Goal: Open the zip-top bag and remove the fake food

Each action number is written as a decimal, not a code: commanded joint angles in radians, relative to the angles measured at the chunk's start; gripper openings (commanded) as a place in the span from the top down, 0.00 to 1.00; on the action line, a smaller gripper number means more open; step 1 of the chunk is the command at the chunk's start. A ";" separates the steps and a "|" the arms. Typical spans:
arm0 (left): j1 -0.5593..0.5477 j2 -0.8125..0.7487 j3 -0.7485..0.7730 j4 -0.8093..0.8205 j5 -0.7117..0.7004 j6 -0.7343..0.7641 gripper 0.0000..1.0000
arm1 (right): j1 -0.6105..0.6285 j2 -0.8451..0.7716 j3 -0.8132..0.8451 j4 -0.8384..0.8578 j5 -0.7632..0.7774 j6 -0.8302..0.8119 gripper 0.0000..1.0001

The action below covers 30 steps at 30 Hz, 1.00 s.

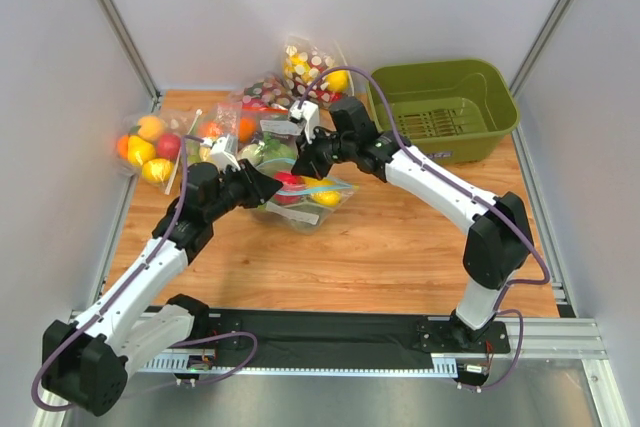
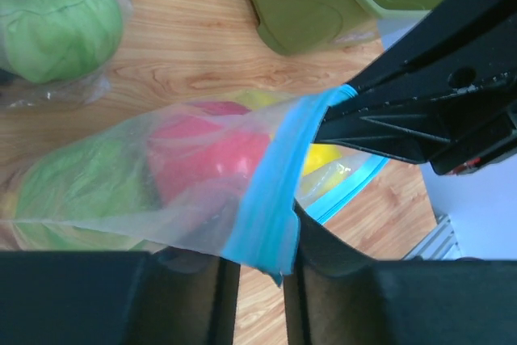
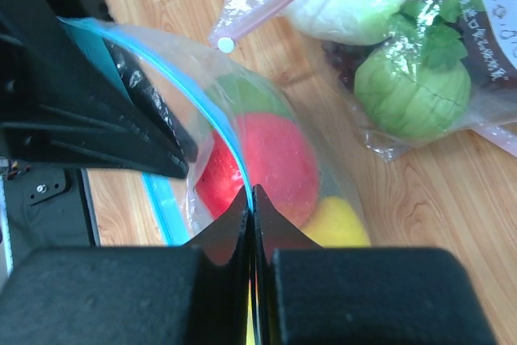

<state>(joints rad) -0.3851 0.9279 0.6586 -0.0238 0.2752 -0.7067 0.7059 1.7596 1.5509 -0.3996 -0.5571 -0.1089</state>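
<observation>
Pinching zip-top bag point(image 1: 305, 197) rim — right hand point(image 3: 252, 199) clamped, left hand open around it.

A wooden tabletop with warm orange-brown grain point(image 1: 400, 257) fills the middle of the top view, enclosed on three sides by plain white panel walls point(image 1: 300, 7) that meet at pale grey aluminium corner posts point(image 1: 115, 17). Light falls evenly and softly from above (no hard shadows anywhere on the boards). Along the near edge runs a flat black mat point(image 1: 330, 332) laid over a silver aluminium rail point(image 1: 540, 337), and below that lies a strip of dull grey metal floor point(image 1: 350, 402). The same wood grain shows in both wrist views.
</observation>
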 commanded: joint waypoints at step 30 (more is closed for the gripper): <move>-0.001 0.330 0.554 -0.639 0.279 0.564 1.00 | -0.078 -0.069 0.015 -0.067 0.591 0.150 1.00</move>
<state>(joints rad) -0.3885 1.2297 1.1416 -0.5762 0.5140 -0.2253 0.6628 1.7164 1.5459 -0.4580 -0.0631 0.0128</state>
